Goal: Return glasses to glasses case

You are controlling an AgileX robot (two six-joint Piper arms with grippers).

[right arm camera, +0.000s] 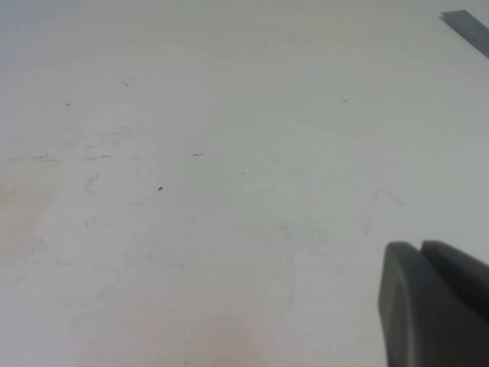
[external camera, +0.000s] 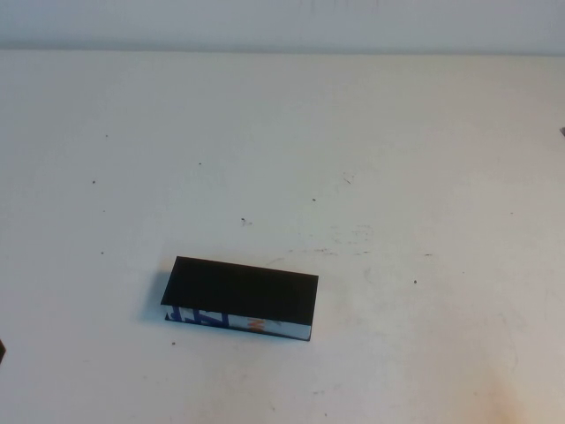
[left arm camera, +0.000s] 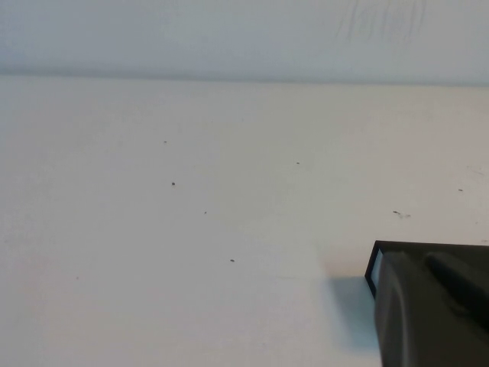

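Observation:
The glasses case (external camera: 240, 297) lies shut on the white table, left of centre and near the front. Its flat black lid faces up, and its white front edge with blue and orange print faces me. The glasses are out of view. In the left wrist view, my left gripper (left arm camera: 416, 261) hangs close in front of one corner of the case (left arm camera: 397, 247), with its dark fingers together and nothing between them. My right gripper (right arm camera: 419, 248) is shut and empty over bare table, well away from the case. Neither arm reaches into the high view.
The white table (external camera: 397, 177) carries small dark specks and faint scuff marks. A pale wall runs along its far edge. A grey strip (right arm camera: 470, 29) lies at the table's border in the right wrist view.

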